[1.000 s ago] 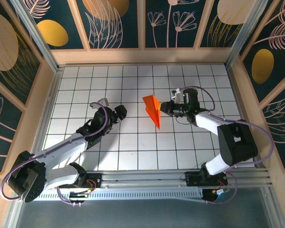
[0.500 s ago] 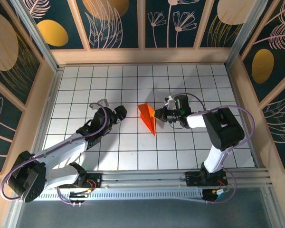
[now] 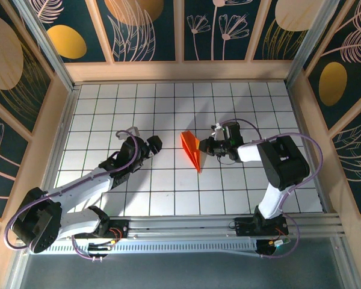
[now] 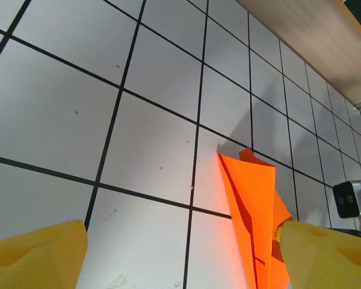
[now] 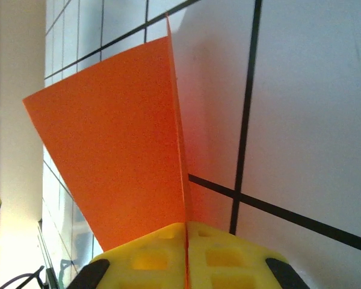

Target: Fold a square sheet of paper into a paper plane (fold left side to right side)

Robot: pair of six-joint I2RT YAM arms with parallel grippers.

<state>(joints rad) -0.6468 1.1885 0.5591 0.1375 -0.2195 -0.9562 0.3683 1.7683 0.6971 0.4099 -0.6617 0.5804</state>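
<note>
The right pincer [image 3: 206, 146] is gripping the paper plane [image 3: 192, 150] by its right-hand side. Through the right wrist camera, the pincer's two yellow fingers [image 5: 144, 262] are pressing flat against each other, with a thin orange edge of the plane [image 5: 120, 138] running up out of the seam between them. A broad orange flap is fanning away to one side of that crease, and its upper corner is reaching out over the white tiles.

From above, the plane is sitting near the middle of the table [image 3: 168, 180], a little right of centre. It is a narrow creased dart, with its wide end pointing toward the far wall and its sharp tip pointing toward the arm bases. The right arm is bending sharply inward from its base to reach it.

The left pincer [image 3: 151, 144] is gaping wide with nothing between its fingers. It is hovering low over the grid to the left of the plane, well apart from it. Through the left wrist camera, one yellow finger [image 4: 36, 256] is showing at each lower corner, with bare white tile and black grid lines between them. There the plane [image 4: 253, 211] is rising just beside the right-hand finger.

Dark blue walls [image 3: 144, 30] with gold leaf shapes and pale wooden frames are enclosing the table on three sides.
</note>
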